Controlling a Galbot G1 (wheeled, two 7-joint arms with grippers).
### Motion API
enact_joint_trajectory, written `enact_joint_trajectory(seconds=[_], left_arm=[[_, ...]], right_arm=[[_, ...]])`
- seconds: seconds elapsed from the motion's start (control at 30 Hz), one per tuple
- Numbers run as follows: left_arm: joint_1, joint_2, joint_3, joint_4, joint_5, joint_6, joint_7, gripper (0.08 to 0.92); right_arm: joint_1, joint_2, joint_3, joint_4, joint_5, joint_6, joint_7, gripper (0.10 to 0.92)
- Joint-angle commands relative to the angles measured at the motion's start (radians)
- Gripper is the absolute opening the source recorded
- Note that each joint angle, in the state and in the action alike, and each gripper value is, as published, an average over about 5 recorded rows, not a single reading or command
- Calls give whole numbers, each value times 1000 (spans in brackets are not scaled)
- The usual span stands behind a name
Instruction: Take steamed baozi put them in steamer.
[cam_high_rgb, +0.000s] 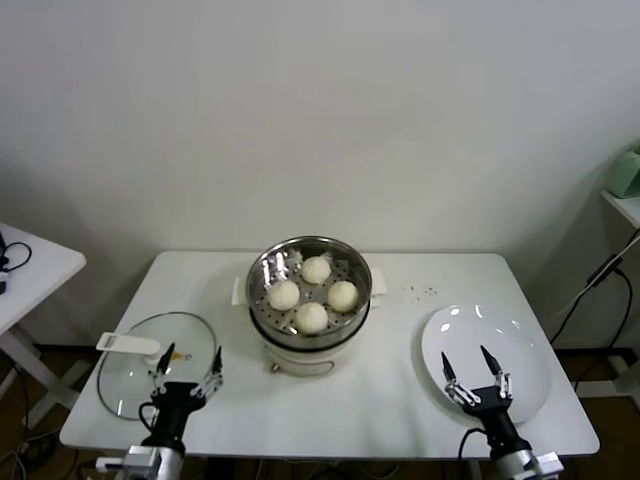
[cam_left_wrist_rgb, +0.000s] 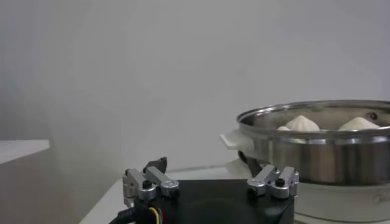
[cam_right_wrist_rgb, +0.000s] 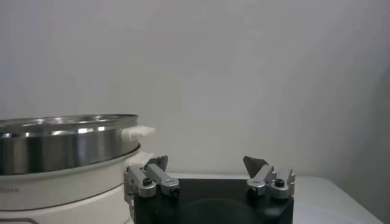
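Observation:
The steamer (cam_high_rgb: 309, 240) is a shiny steel basket on a white pot base, standing mid-table. Several steamed baozi lie on its perforated floor, among them one at the back (cam_high_rgb: 316, 269) and one at the front (cam_high_rgb: 311, 317). My left gripper (cam_high_rgb: 190, 362) is open and empty at the front left, over the edge of a glass lid. My right gripper (cam_high_rgb: 472, 370) is open and empty at the front right, above a white plate. The left wrist view has the left gripper (cam_left_wrist_rgb: 204, 162) short of the steamer (cam_left_wrist_rgb: 317, 158), with baozi tops (cam_left_wrist_rgb: 303, 123) above the rim. The right wrist view shows the right gripper (cam_right_wrist_rgb: 205, 162) beside the steamer (cam_right_wrist_rgb: 61, 143).
A round glass lid (cam_high_rgb: 140, 375) with a white handle (cam_high_rgb: 128, 344) lies front left. A bare white plate (cam_high_rgb: 530, 375) lies front right. Small specks (cam_high_rgb: 418, 291) dot the table behind the plate. A side table (cam_high_rgb: 30, 265) stands far left, a shelf with a green object (cam_high_rgb: 628, 170) far right.

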Motion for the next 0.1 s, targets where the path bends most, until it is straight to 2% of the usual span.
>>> enact_joint_trajectory(seconds=[0.03, 0.1], left_arm=[[5, 0, -10, 3, -29, -2, 3, 823], [6, 1, -11, 4, -29, -4, 3, 823]], right_arm=[[-11, 12, 2, 3, -6, 4, -10, 823], [-11, 12, 2, 3, -5, 4, -12, 823]])
